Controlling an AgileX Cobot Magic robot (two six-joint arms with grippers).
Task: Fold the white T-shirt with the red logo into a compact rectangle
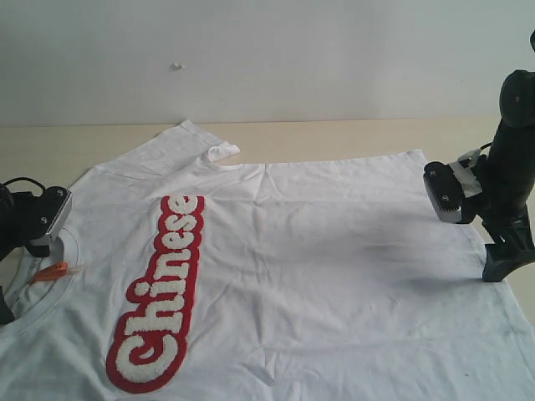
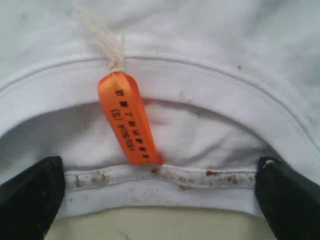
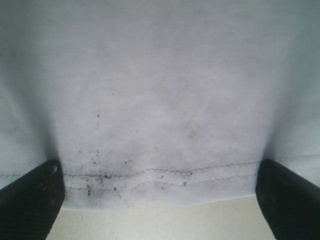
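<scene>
Collar [image 2: 210,195] lies inside my spread left hand [image 2: 160,200], hem [image 3: 165,182] inside spread right hand [image 3: 160,200]; I should pinch white T-shirt [image 1: 334,251] deep, evenly.

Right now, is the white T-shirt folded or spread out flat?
Spread out. The white T-shirt lies flat on the table, the red logo fully showing; only one sleeve tip is turned over.
</scene>
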